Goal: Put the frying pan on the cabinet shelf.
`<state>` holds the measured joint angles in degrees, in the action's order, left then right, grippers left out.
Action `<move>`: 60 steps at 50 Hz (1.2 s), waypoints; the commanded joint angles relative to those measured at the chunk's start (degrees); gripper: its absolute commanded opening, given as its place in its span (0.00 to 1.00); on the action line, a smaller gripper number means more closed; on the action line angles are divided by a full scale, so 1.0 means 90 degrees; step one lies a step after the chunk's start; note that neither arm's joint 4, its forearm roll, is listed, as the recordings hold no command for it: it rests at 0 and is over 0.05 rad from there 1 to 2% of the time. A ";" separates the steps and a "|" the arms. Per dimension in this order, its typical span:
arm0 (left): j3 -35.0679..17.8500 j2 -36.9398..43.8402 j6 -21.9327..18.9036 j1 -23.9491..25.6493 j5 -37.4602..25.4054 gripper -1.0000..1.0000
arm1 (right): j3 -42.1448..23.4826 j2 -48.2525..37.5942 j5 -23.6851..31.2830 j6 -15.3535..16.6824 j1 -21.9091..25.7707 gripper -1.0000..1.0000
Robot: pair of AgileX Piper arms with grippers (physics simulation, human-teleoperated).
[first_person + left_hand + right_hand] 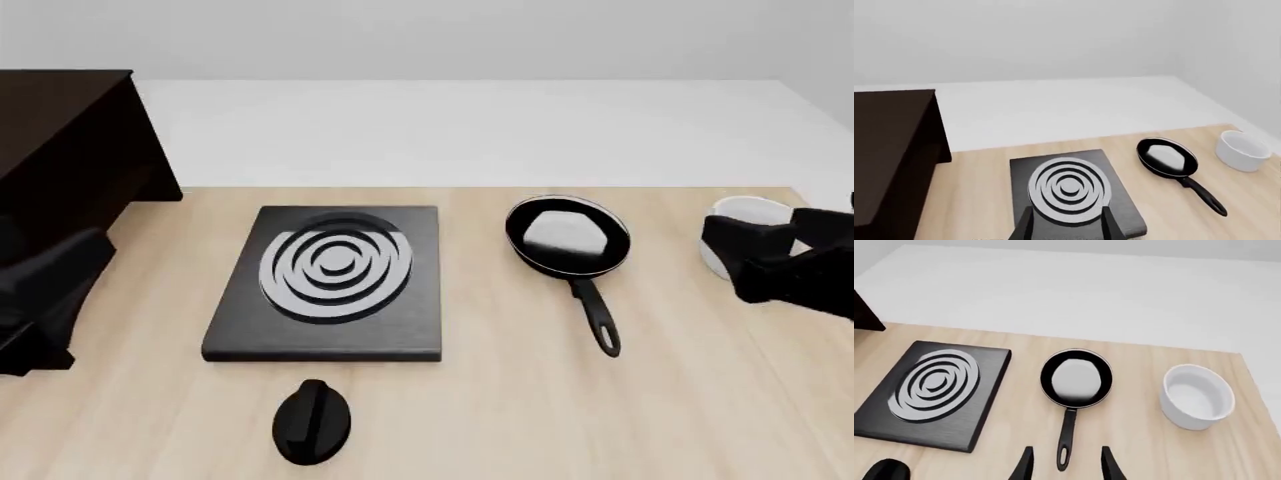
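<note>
On the table (667,420), to the right of the hob (327,285), the pan (567,237) sits flat on the pale wood with its handle (595,318) running back toward the arms' side, nobody touching it. Its bowl is just left of the white bowl (742,228), with a gap between them.

To my eye this is the very start: the reach for the pan has not yet closed on anything. The right gripper (1064,465) hangs above the handle's end, fingers spread wide with the holed tip showing between them in its own camera (empty, as far as I can see). It looks to be well above the wood, not yet down at the handle. The left gripper (1066,225) is parted too, holding nothing, hovering over the near edge of the hob.

The next move, I'd judge, is for the right arm to drop straight down and pinch that thin handle, then lift and carry the pan left across the hob to the cabinet (67,150), which stands at the table's far left corner. A thin handle may let the pan swing once lifted.

A black knob-like piece (312,422) lies in front of the hob. Beyond the table's far edge lie a plain white floor and bare pale walls.
</note>
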<state>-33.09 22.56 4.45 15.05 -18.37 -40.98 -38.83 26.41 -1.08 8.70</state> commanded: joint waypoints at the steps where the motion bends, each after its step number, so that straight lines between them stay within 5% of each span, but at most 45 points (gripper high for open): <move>1: -0.0056 0.0018 -0.0130 0.0257 -0.0127 1.00 | -0.0559 -0.1246 0.0449 -0.0003 0.0133 1.00; 6: -0.0266 0.0113 -0.0112 0.0238 -0.0172 1.00 | -0.0623 -0.1642 0.0365 -0.0315 0.0009 1.00; 11: -0.0347 0.0022 -0.0051 0.0231 -0.0270 1.00 | -0.0726 -0.2157 0.0204 -0.0007 -0.0058 1.00; 28: -0.0457 0.0008 0.0177 0.0384 -0.0391 1.00 | -0.1135 -0.3898 -0.0281 0.0228 -0.0270 1.00; 60: -0.0298 0.0003 0.0093 0.0459 -0.0304 1.00 | -0.1142 -0.5662 -0.1106 0.0159 -0.0095 1.00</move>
<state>-36.10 22.69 5.38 19.04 -21.30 -52.03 -86.34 18.25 0.48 7.37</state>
